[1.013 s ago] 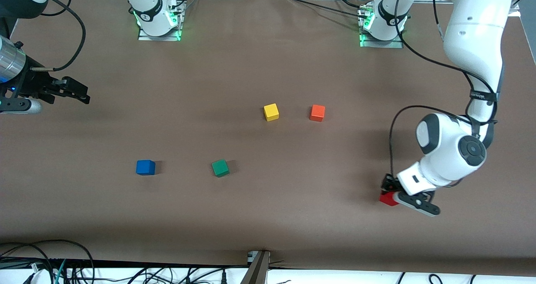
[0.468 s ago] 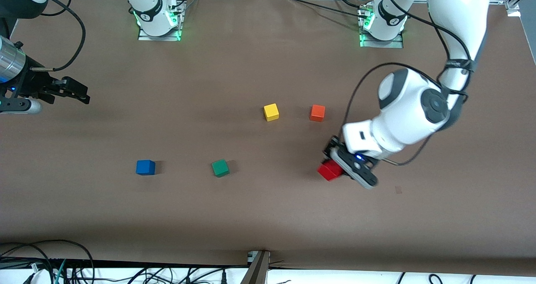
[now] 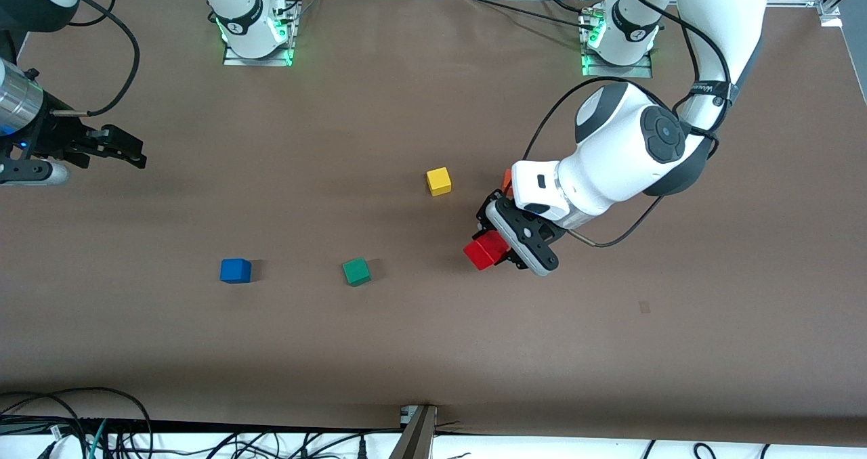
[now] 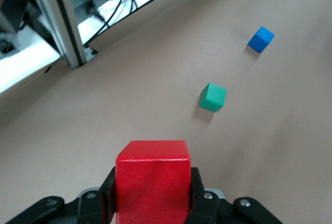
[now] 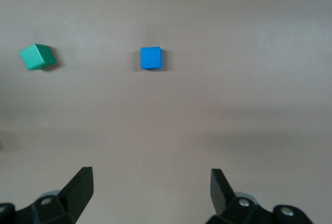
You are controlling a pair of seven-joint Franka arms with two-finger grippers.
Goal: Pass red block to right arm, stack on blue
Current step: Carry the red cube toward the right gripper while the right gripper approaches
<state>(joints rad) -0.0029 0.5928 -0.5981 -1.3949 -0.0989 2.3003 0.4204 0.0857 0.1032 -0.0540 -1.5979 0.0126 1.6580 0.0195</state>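
Left gripper [image 3: 498, 246] raised mid-table, fingers clamped, right gripper [image 3: 129, 151] waiting, fingers spread

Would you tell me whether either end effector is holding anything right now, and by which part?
The left end effector holds the red block, its fingers clamped on two opposite side faces, over the table. The right end effector is open and holds nothing.

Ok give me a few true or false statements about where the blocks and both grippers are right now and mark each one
1. The left gripper holds the red block. True.
2. The right gripper is shut on the blue block. False: it is open, and the blue block sits on the table.
3. The green block is stacked on the blue block. False: they sit apart.
4. The yellow block lies farther from the front camera than the green block. True.
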